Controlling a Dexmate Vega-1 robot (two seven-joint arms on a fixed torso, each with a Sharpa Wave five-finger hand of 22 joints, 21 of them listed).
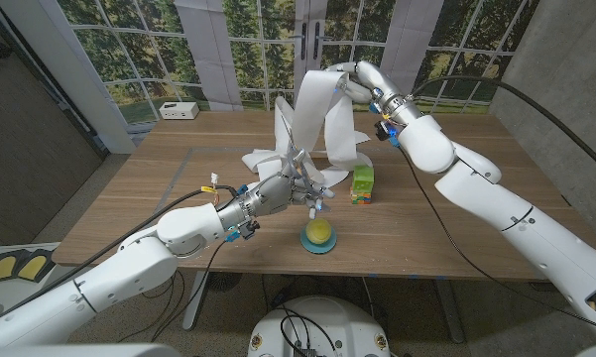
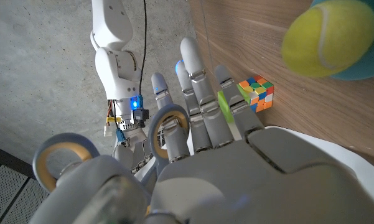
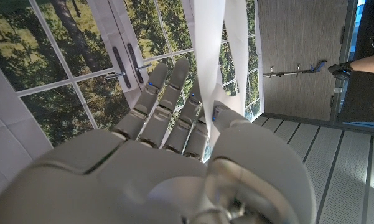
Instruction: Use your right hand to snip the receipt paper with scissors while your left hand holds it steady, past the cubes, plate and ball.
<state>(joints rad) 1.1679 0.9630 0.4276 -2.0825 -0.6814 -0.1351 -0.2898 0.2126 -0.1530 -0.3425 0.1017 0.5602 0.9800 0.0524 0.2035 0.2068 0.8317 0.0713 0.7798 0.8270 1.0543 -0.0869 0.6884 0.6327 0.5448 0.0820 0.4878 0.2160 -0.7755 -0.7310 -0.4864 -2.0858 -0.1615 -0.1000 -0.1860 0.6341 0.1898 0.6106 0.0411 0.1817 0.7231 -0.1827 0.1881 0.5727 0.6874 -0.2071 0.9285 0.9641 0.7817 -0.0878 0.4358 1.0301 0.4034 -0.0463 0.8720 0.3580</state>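
My right hand (image 1: 352,79) is raised high over the back of the table and grips the white receipt paper (image 1: 322,109), which hangs down in loops to a loose heap (image 1: 268,159) on the wood. The right wrist view shows the strip (image 3: 215,56) running between the fingers of that hand (image 3: 168,143). My left hand (image 1: 278,190) holds the scissors (image 1: 311,200) well above the table, beside the hanging paper. Their grey ring handles (image 2: 168,127) sit around its fingers (image 2: 202,93). I cannot tell whether the blades touch the paper.
A yellow-green ball (image 1: 319,232) lies on a small blue plate (image 1: 319,248) near the front edge. Coloured cubes (image 1: 361,184) stand to its right, one of them seen as (image 2: 256,93). A white box (image 1: 179,110) sits at the back left. A person (image 3: 367,81) stands off to the side.
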